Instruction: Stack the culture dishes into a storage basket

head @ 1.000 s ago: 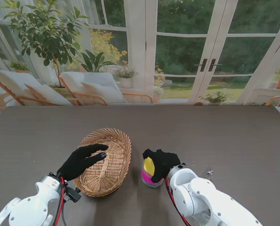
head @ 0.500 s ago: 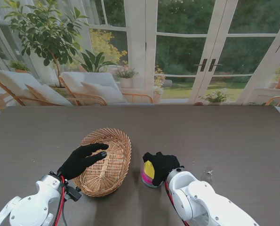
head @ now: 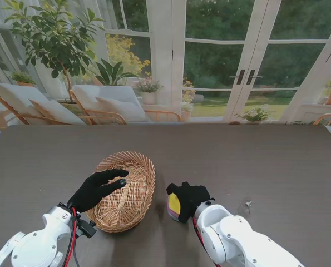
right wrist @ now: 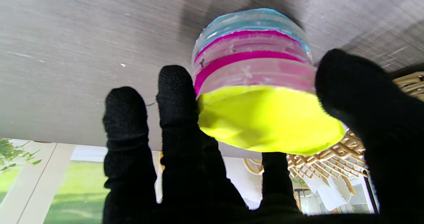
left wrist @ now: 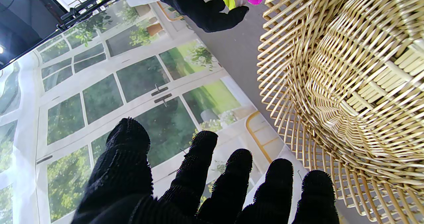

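Behind the dark wood-grain counter (head: pixel 276 161) you have glass doors onto a garden, with a potted tree (head: pixel 51 33) and cushioned chairs on your far left.

Starting at your left, your left hand (head: pixel 95 188) sits over the near-left rim of the wicker basket (head: pixel 133 192), fingers spread apart and holding nothing; in the left wrist view the fingertips (left wrist: pixel 200 144) are splayed with the basket's weave (left wrist: pixel 347 84) close beside them. You can see the basket is oval and lies just left of centre on the counter.

Just right of the basket, near it but not touching, is the stack of culture dishes (head: pixel 174 207). Your right hand (head: pixel 188 197) is closed around it. In the right wrist view the stack (right wrist: pixel 255 68) shows a yellow dish closest to the palm, then pink layers, then a blue one, with fingers (right wrist: pixel 174 91) on one side and the thumb on the other. You cannot tell whether the stack touches the counter.
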